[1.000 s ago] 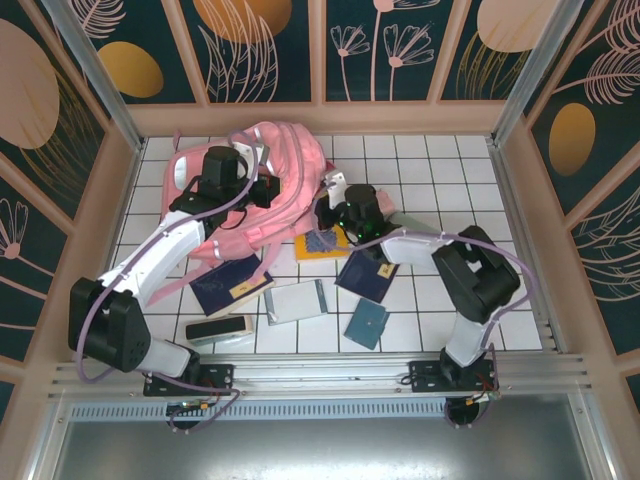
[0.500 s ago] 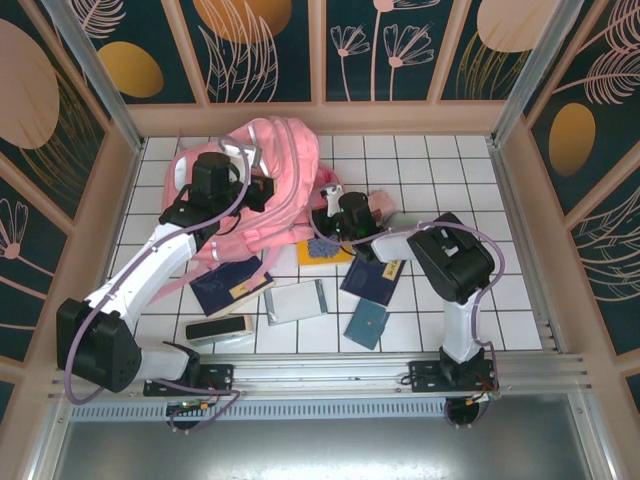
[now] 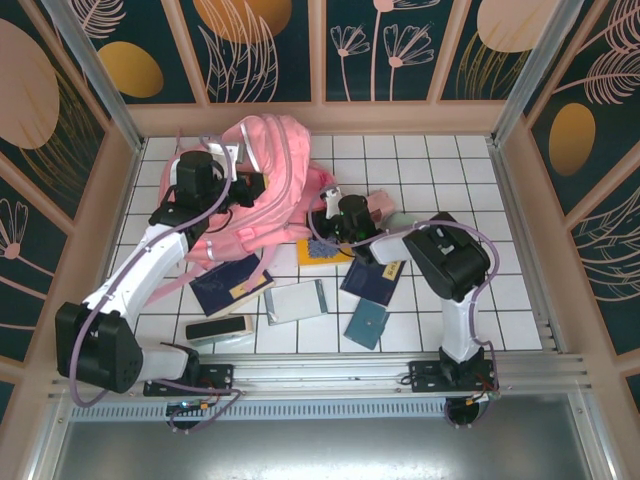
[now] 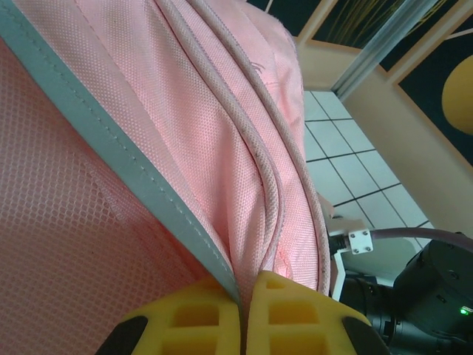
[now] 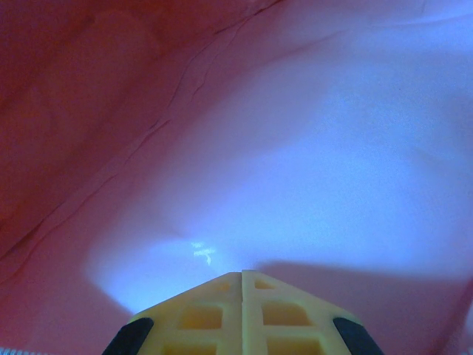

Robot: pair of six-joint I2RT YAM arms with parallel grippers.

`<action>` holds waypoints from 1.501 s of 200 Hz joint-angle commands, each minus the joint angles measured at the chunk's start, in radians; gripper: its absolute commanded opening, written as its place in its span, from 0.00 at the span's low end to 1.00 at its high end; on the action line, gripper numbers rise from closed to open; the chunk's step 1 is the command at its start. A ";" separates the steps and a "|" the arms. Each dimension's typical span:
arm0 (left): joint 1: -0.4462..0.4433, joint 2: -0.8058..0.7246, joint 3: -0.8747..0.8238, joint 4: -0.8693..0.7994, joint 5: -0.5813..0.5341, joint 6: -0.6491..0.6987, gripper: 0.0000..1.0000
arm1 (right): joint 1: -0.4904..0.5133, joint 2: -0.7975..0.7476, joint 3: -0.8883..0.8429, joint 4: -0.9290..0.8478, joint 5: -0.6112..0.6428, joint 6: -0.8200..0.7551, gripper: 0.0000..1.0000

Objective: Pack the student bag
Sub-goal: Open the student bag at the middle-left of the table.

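Firmly, the left tool (image 4: 242, 296) pinches the woven pink student bag (image 3: 275, 160); the right tool (image 5: 242, 285) sits pressed together.

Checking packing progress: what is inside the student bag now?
Inside the student bag, pink lining surrounds the shut right gripper; no packed item is visible. Its outer fabric covers the rest.

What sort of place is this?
Probably an enclosed robot practice booth: a white gridded table, painted wall panels around it, and two robot arms bolted at its edge, working on a student bag.
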 commanded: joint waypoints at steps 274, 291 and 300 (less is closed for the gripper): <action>0.000 0.171 0.035 0.251 -0.025 -0.215 0.00 | 0.191 0.037 0.159 -0.303 0.290 -0.146 0.02; 0.000 0.173 0.032 0.258 -0.028 -0.222 0.00 | 0.193 0.022 0.132 -0.270 0.273 -0.156 0.00; 0.000 0.173 0.029 0.264 -0.026 -0.227 0.00 | 0.198 0.013 0.118 -0.251 0.273 -0.163 0.00</action>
